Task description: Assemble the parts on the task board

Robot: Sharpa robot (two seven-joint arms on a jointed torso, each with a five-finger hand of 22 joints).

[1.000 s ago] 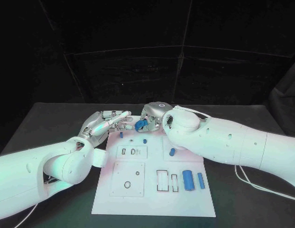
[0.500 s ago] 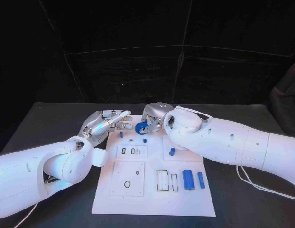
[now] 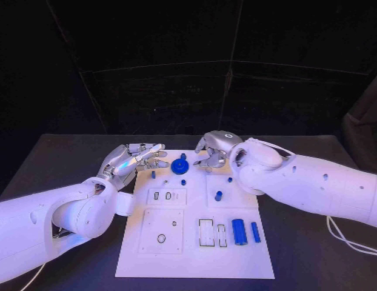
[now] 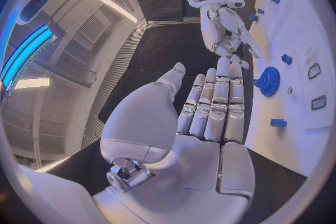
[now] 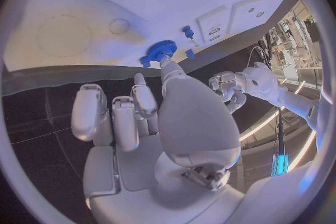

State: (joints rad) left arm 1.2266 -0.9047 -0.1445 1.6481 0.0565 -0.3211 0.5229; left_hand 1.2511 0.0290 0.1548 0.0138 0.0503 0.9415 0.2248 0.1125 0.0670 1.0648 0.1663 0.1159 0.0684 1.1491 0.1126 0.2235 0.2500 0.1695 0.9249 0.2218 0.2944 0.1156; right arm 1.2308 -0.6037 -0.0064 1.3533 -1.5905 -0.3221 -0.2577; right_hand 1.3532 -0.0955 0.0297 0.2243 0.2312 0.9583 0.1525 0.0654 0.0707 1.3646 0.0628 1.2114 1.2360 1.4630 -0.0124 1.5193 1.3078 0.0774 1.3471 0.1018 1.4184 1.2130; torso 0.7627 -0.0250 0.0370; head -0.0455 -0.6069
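The white task board (image 3: 197, 254) lies in the middle of the black table. A blue gear (image 3: 180, 165) sits on the board's far end, also seen as the gear (image 4: 268, 79) and the gear (image 5: 159, 50). My right hand (image 3: 213, 154) hovers just right of the gear, fingers loosely bent and apart, holding nothing. Its thumb tip (image 5: 167, 66) points at the gear. My left hand (image 3: 136, 159) is at the board's far left corner, fingers (image 4: 217, 101) stretched out straight toward the gear, holding nothing.
Small blue pegs (image 3: 183, 181) (image 3: 218, 196) stand on the board's far half. A thick blue cylinder (image 3: 239, 230) and a thinner one (image 3: 256, 231) lie at its right side beside empty slots (image 3: 206, 232). Black table surrounds the board.
The right hand held the blue gear above the board's far end; the gear now rests on the board and the hand has let go and drawn back to the right. The left hand barely moved.
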